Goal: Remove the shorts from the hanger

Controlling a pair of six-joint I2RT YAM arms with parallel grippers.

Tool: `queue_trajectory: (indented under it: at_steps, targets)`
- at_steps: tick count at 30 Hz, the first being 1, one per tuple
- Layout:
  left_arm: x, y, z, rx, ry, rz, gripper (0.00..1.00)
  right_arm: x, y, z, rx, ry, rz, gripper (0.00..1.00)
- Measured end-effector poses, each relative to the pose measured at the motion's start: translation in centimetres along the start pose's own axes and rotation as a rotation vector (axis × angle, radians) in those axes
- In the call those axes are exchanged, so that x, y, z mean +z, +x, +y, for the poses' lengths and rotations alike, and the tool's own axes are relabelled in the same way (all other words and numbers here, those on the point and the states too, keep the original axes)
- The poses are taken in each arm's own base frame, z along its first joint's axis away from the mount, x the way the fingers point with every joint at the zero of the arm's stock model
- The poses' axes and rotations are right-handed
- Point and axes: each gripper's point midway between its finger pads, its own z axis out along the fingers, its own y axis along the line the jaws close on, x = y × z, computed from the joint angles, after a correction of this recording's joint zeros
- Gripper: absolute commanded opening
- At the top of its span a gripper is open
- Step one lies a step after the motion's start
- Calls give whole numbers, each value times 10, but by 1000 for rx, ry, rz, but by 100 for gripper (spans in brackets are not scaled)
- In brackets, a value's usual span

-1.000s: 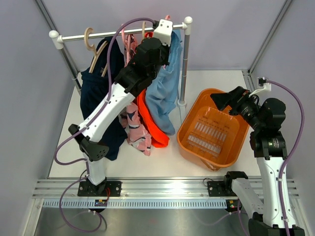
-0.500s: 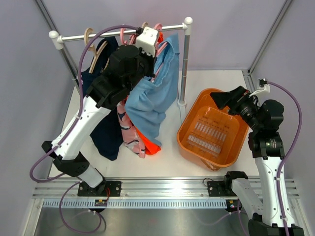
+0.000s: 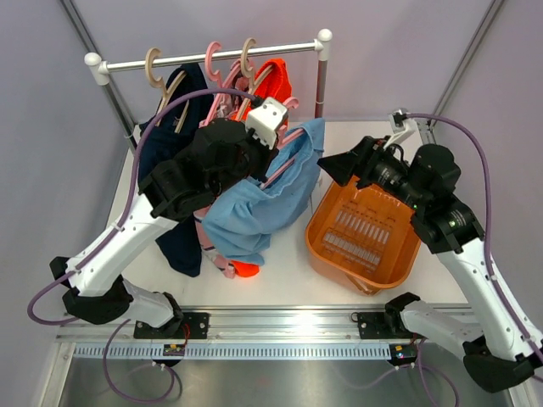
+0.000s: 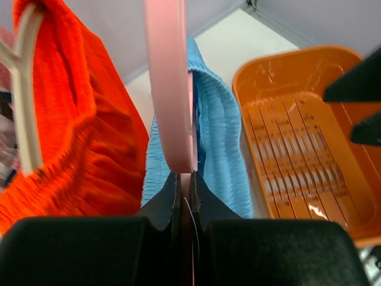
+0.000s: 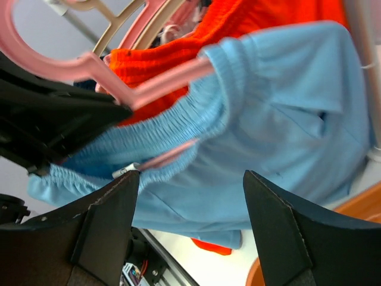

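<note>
Left tool [image 4: 186,182] clamps narrow on a pink hanger [image 4: 169,89] carrying the light blue shorts [image 3: 254,216], held clear of the rail [image 3: 127,64] above the tabletop [image 3: 356,131], just beside the orange basket [image 3: 365,233]. Right tool [image 5: 190,174], fingers spread wide and holding nothing, faces the blue waistband. Orange shorts [image 3: 271,80] and navy shorts [image 3: 182,250] hang from the rail
</note>
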Motion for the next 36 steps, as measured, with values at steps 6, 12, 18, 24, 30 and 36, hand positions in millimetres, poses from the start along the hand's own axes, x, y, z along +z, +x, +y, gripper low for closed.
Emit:
queue_trajectory:
  at_steps: [6, 12, 18, 24, 30, 36]
  targets:
    - [-16, 20, -14, 19, 44, 33, 0, 35, 16, 16, -49, 14, 71, 72]
    - [-34, 15, -8, 5, 41, 1, 0, 60, 41, -3, -86, 130, 143, 63]
    - [-42, 18, -6, -14, 41, 18, 0, 68, 45, -20, -109, 228, 155, 62]
    - [-44, 27, -7, -10, 44, 52, 0, 72, 39, -19, -113, 232, 136, 58]
    - [-46, 31, -7, -10, 44, 65, 0, 83, 48, -22, -111, 236, 161, 45]
    - [-48, 35, -6, -8, 44, 74, 0, 91, 54, -21, -102, 215, 178, 32]
